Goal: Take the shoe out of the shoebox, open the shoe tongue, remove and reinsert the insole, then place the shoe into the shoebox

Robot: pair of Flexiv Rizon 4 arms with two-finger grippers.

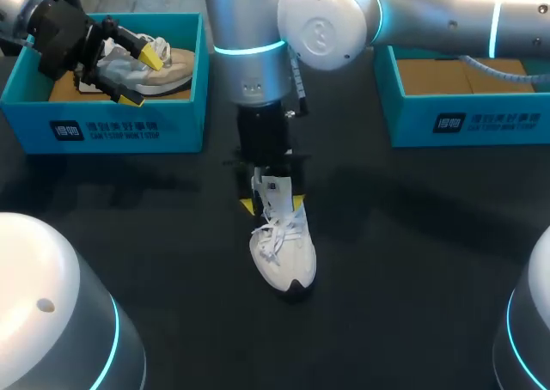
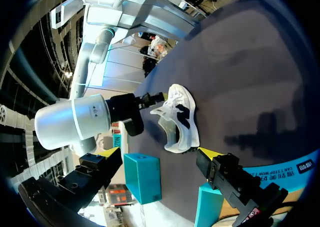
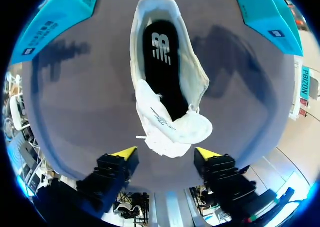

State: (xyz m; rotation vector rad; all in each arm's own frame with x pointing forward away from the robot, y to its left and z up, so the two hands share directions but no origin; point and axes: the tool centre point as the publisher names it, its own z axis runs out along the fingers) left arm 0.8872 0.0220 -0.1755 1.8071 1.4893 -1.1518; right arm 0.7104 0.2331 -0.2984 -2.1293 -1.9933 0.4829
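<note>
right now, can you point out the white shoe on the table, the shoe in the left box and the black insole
white shoe on the table (image 1: 277,240): head view, on its laces
shoe in the left box (image 1: 176,72): head view, on its side
black insole (image 3: 165,82): right wrist view, on its bare black surface

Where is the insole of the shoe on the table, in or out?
In: the black insole lies inside the shoe, seen through its opening.

Shoe on table between shoeboxes

White shoe upright outside teal shoebox, black insole inside
</note>
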